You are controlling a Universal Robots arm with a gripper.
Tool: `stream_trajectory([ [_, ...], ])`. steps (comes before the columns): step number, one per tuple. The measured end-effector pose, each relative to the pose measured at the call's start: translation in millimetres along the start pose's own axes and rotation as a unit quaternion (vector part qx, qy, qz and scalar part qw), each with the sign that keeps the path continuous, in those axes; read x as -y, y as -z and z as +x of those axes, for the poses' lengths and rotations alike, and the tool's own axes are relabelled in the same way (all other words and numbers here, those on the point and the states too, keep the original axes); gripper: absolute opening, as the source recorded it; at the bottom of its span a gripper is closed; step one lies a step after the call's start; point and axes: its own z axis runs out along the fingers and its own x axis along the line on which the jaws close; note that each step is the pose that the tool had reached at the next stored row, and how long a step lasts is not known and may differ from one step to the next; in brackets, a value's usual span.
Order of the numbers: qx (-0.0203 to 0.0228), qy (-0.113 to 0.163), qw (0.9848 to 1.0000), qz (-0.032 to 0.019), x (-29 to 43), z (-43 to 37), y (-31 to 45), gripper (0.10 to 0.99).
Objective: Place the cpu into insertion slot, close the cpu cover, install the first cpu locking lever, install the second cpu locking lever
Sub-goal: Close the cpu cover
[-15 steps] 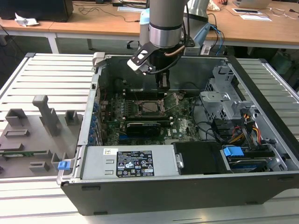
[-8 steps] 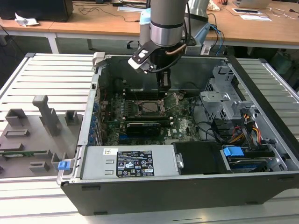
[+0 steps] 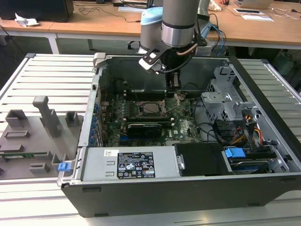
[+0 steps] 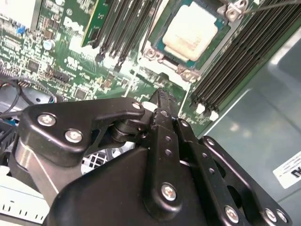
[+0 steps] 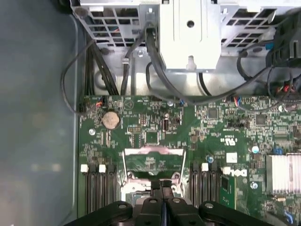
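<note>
**Tool**: on the arm, low inside the open case. In both wrist views its fingers are pressed together, with nothing seen between them. The tips hang just over the board, beside the socket.

**Cover**: silvery frame, tipped up on its hinge just beyond the tips. Green board shows through its cut-out. Whether the tool touches it cannot be told.

**Cpu**: seated flat in the slot, dull tan face up and uncovered. In the exterior view the socket lies at about 8 o'clock from the tool, close by.

**Memory slots**: black rows flanking the socket on both sides.

**Coin cell**: on the board, near the cover.

**Black card**: at 6 o'clock from the socket in the exterior view.

**Drive cage**: at 3 o'clock from the tool.

**Power supply**: along the near case wall.

**Grey fixtures**: on the slatted tabletop, at 9 o'clock from the case.
</note>
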Motion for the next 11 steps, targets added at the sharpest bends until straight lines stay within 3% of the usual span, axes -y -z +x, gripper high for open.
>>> stream_trajectory([
  [11,-0.0001,0.001,1.0000,0.0009,-21.6,0.4,-2.1,0.106],
])
